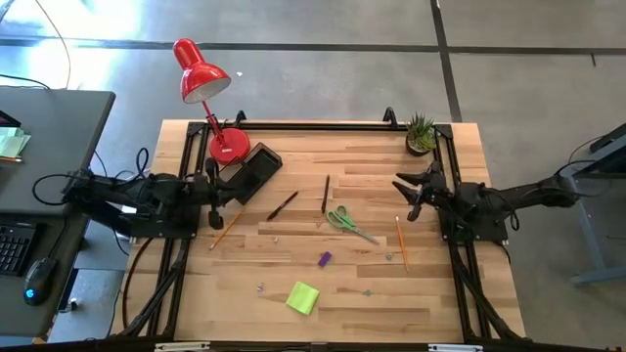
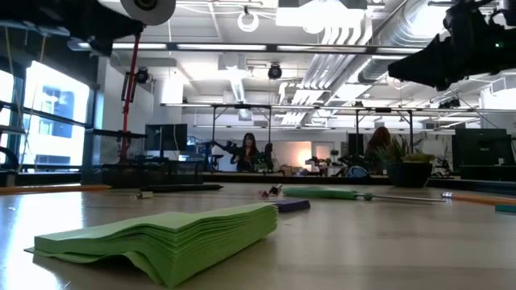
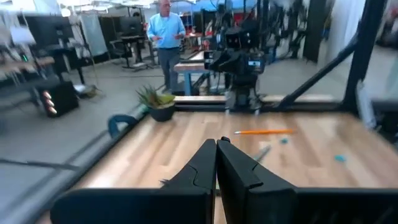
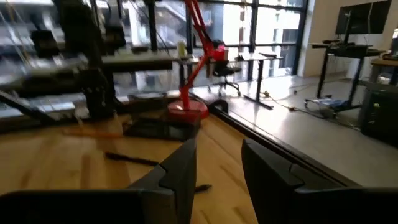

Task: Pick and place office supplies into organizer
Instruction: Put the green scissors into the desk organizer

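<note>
The supplies lie loose on the wooden table. The lime-green sticky-note pad (image 1: 302, 297) (image 2: 161, 234) is near the near edge. The green-handled scissors (image 1: 347, 220) lie mid-table, with two dark pens (image 1: 284, 204) (image 1: 326, 193) beside them. A purple piece (image 1: 324, 259), two orange pencils (image 1: 227, 231) (image 1: 401, 242) and tiny clips (image 1: 261, 287) are scattered about. The black organizer (image 1: 254, 171) (image 4: 155, 129) stands by the lamp base. My left gripper (image 1: 215, 196) (image 3: 216, 144) hovers shut beside the organizer. My right gripper (image 1: 404, 196) (image 4: 217, 149) hovers open right of the scissors.
A red desk lamp (image 1: 201, 73) stands at the far left with its base (image 1: 228, 145) next to the organizer. A small potted plant (image 1: 421, 134) sits at the far right corner. A black frame rail (image 1: 323, 125) edges the table. A person (image 3: 165, 37) stands in the room beyond.
</note>
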You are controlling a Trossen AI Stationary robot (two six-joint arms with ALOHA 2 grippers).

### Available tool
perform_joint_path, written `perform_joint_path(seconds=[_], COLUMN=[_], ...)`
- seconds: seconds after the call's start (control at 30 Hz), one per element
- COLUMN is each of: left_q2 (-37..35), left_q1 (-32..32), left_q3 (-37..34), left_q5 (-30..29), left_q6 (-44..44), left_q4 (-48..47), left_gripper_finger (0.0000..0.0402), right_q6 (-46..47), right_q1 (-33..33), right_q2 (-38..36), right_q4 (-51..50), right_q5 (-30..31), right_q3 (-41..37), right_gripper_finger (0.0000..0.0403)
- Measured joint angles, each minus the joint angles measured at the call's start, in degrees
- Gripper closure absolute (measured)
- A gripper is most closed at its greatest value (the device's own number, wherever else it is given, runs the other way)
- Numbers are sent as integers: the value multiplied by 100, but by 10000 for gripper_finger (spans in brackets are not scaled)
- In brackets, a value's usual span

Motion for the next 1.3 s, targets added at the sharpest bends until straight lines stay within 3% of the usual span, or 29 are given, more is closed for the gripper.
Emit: perform_joint_path(seconds=[0.17,0.47,0.63,0.8,0.97,1.3], left_q2=[509,637,632,632,632,632], left_q1=[0,-2,-2,-2,-2,-2], left_q3=[557,641,641,641,641,641], left_q5=[-336,-215,-195,-191,-192,-192], left_q6=[419,-212,-516,-591,-637,-788], left_q4=[-382,-1082,-1297,-1319,-1398,-1580], left_gripper_finger=[401,401,401,401,401,401], right_q6=[233,1046,1354,1424,1492,1449], right_q1=[0,0,-36,-263,-528,-531], right_q2=[1460,4102,5483,6754,7613,8594], right_q4=[-646,-1631,-2317,-2782,-2858,-3487], right_q5=[42,-274,-700,-1288,-2209,-2288], right_q3=[847,2485,3409,4122,4682,5478], right_gripper_finger=[280,234,210,219,240,265])
